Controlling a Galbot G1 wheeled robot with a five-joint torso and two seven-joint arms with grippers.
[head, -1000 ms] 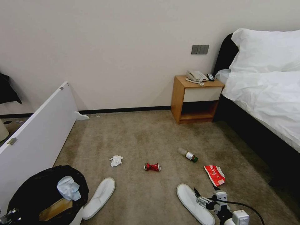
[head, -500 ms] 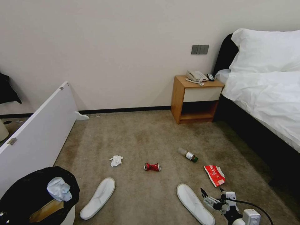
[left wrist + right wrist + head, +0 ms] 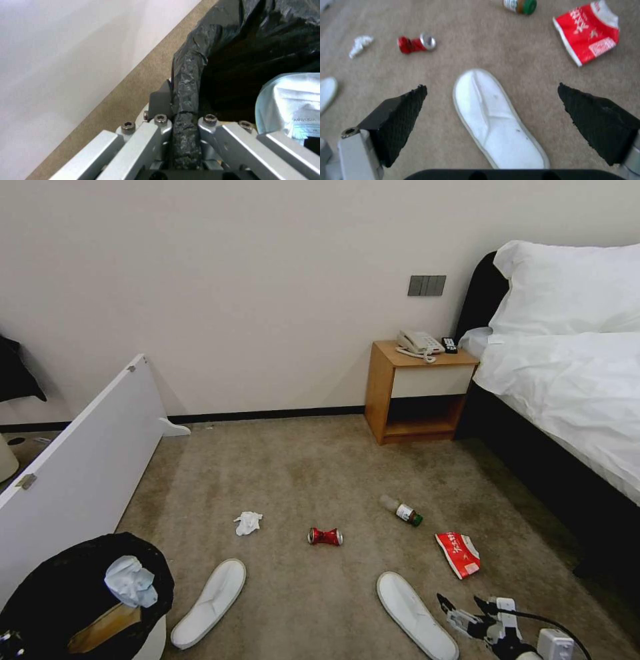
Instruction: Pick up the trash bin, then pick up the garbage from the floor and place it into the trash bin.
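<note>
Black bag plastic on the trash bin [image 3: 40, 587] rim, lower left of the frame, is pinched by the left hand [image 3: 185, 117]. The right hand [image 3: 491, 120], lower right, hovers spread, probably just above a white slipper [image 3: 496, 120].

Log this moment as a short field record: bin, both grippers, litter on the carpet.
bin: round white bin with black bag liner, holding tissue and cardboard
left gripper: shut on bin rim
right gripper: open above right white slipper
floor litter: left white slipper, crumpled white tissue, crushed red can, green-capped bottle, red packet
</note>
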